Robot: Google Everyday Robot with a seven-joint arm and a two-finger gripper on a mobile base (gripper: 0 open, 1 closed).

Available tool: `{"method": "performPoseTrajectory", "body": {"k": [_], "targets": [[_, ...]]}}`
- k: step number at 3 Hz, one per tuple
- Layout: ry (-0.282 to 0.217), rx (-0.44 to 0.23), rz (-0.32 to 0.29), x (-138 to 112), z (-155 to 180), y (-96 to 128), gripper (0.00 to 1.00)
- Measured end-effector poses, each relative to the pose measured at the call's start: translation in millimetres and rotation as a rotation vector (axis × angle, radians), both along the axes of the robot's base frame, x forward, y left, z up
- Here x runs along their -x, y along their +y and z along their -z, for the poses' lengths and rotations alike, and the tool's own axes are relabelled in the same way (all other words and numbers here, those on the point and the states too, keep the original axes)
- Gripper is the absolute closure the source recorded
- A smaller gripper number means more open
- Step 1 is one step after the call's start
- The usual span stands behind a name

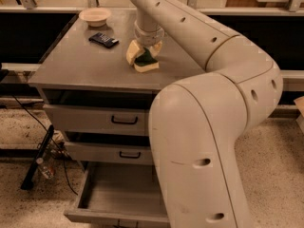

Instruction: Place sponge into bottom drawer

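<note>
The sponge, dark green on top, sits on the grey cabinet top near its middle right. My gripper reaches down onto it from above, and its pale fingers press against the sponge on both sides. The sponge still looks to rest on the cabinet top. The bottom drawer is pulled out at floor level, its shallow tray showing nothing inside. My arm's large pale links cover the right side of the cabinet and of the drawer.
A pale bowl stands at the back of the cabinet top, with a flat black packet in front of it. The two upper drawers with black handles stand slightly out. A black stand and cables lie on the floor at the left.
</note>
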State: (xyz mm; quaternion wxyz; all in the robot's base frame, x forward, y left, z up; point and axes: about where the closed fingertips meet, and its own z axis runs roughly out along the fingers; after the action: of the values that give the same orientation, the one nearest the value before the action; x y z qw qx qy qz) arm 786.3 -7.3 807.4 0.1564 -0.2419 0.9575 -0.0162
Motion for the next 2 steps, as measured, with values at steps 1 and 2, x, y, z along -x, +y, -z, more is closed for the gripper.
{"method": "performPoseTrajectory", "body": {"k": [1,2], "targets": [[0.000,0.000,0.000,0.0,0.0,0.0,0.95],[0.000,0.000,0.000,0.0,0.1,0.0,1.00]]}}
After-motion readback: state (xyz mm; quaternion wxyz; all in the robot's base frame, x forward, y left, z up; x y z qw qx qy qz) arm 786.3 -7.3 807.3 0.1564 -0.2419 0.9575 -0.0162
